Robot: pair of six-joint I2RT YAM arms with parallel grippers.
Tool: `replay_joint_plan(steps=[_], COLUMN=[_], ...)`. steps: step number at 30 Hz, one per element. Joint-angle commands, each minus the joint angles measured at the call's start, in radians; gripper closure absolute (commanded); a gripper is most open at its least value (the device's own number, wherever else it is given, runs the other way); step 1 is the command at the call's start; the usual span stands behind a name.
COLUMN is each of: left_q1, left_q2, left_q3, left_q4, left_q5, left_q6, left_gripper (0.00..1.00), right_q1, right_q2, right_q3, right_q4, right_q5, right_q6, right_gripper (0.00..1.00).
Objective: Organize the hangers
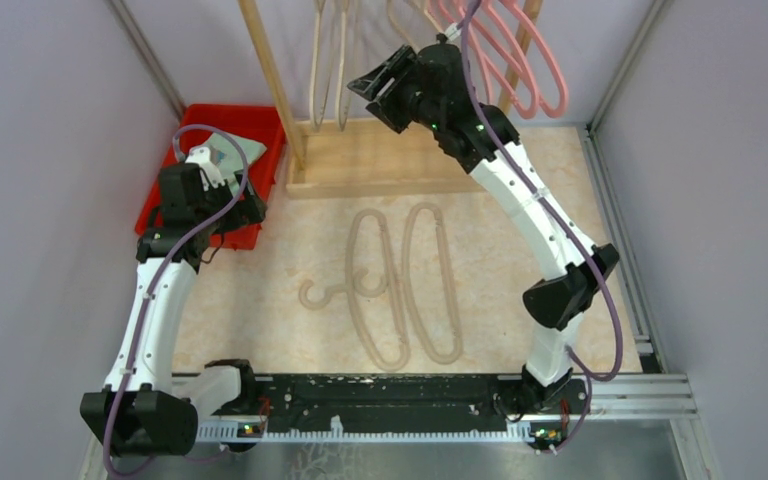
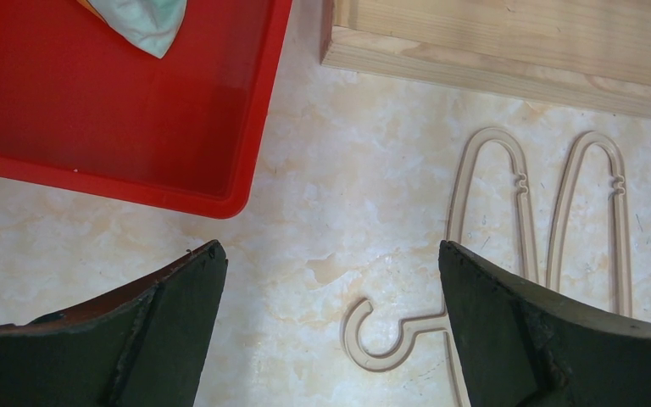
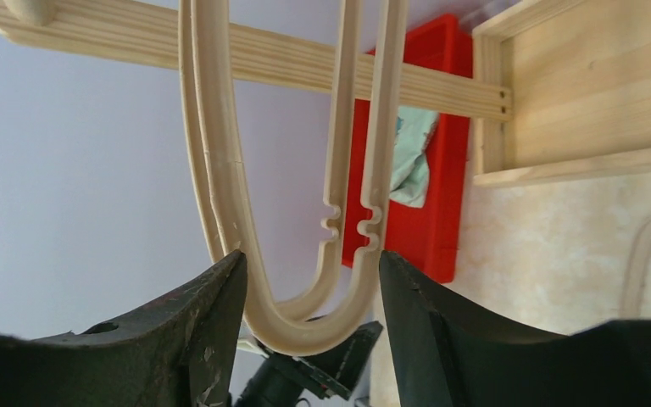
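Two beige hangers lie flat on the table, one with its hook to the left, the other beside it; both show in the left wrist view. More beige hangers and several pink hangers hang from the rack. My right gripper is raised at the rack, open, its jaws straddling the lower ends of two hanging beige hangers, not closed on them. My left gripper is open and empty over the table by the red bin; the lying hanger's hook shows between its fingers.
A red bin with a pale cloth stands at the back left. The wooden rack has a base, a slanted post and a rail. Grey walls close in on both sides.
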Motion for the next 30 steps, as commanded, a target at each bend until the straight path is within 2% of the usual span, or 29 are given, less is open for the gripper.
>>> replay_joint_plan(steps=[1,6,10,11,15,16,19,22,30], left_q1=[-0.005,-0.005,-0.005,-0.005,-0.005,-0.006,-0.005,-0.005,-0.005], left_q2=[-0.017,-0.008,-0.003,-0.001,0.004,0.005,0.014,0.022,0.049], left_q3=[-0.010,-0.010,-0.010,-0.010,-0.013,-0.013,-0.010,-0.003,0.009], left_q4=[0.005,0.009,0.012,0.013,0.016,0.019,0.021,0.020,0.025], left_q5=[-0.011,-0.012,-0.015,-0.018,-0.023,-0.024,-0.028,-0.034,-0.044], left_q6=[0.019,0.019,0.021,0.022,0.023,0.024,0.024,0.024,0.019], left_gripper=[0.00,0.00,0.00,0.00,0.00,0.00,0.00,0.00,0.00], right_q1=[0.003,0.004,0.004,0.004,-0.001,0.000,-0.002,-0.007,-0.010], right_q2=[-0.121,-0.172,-0.202,-0.192,-0.094,-0.055,0.031,0.076,0.106], right_q3=[0.032,-0.011,0.015,0.039,0.158,0.194,0.291,0.296,0.196], right_q4=[-0.048,-0.037,-0.001,-0.005,-0.035,-0.049,-0.077,-0.032,0.325], right_q5=[0.080,0.104,0.067,0.055,-0.052,-0.075,-0.079,-0.030,0.188], right_q6=[-0.140,-0.247,-0.376,-0.407,-0.531,-0.566,-0.678,-0.782,-1.041], right_gripper=[0.42,0.43,0.54,0.58,0.94,1.00,1.00,1.00,1.00])
